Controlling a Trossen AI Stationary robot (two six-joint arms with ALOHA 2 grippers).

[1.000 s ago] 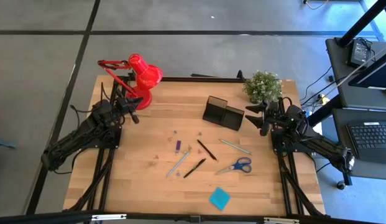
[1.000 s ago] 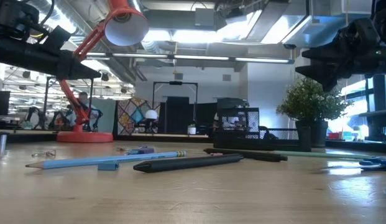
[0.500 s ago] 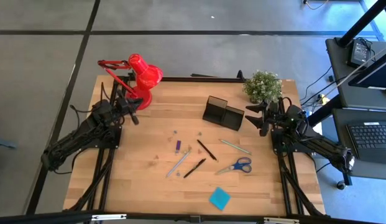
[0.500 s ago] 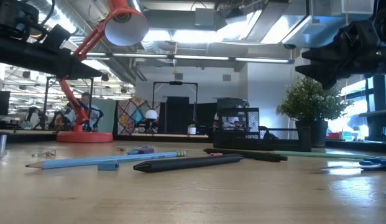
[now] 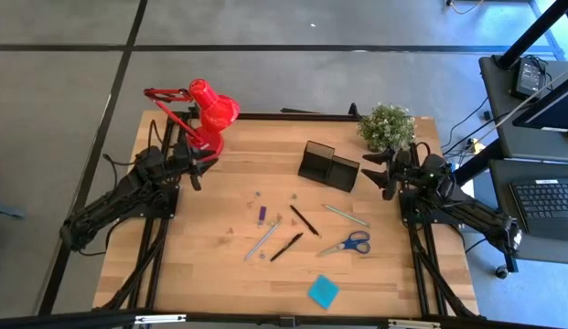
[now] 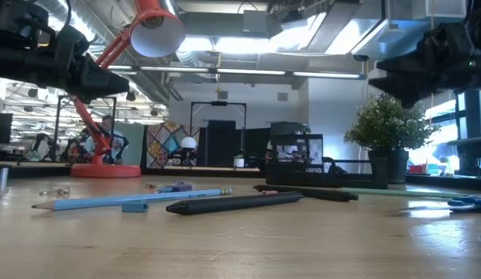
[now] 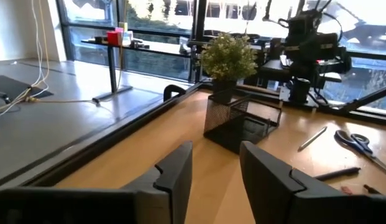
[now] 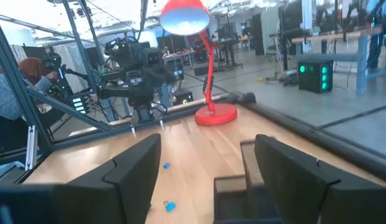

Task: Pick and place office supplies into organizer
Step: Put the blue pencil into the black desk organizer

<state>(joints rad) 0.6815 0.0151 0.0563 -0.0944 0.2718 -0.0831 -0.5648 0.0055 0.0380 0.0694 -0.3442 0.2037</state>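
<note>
The office supplies lie loose on the wooden table: blue-handled scissors point(image 5: 348, 244), a teal sticky-note pad point(image 5: 323, 291), two black pens point(image 5: 304, 220) point(image 5: 286, 247), two pencils point(image 5: 263, 239) point(image 5: 346, 215) and a purple marker point(image 5: 262, 214). The black mesh organizer point(image 5: 327, 166) stands behind them, toward the far edge. My left gripper point(image 5: 199, 166) hovers open and level beside the lamp's base, holding nothing point(image 7: 216, 168). My right gripper point(image 5: 375, 170) hovers open and level to the right of the organizer, also holding nothing point(image 8: 208, 168).
A red desk lamp point(image 5: 208, 114) stands at the far left corner, close to my left gripper. A potted green plant point(image 5: 387, 126) stands at the far right, just behind my right gripper. Small bits point(image 5: 256, 196) are scattered near the marker. A person point(image 8: 12, 93) sits beyond the table.
My left gripper has opened and rolled at the wrist while staying in place next to the lamp's base. My right arm and all the supplies have kept still.
</note>
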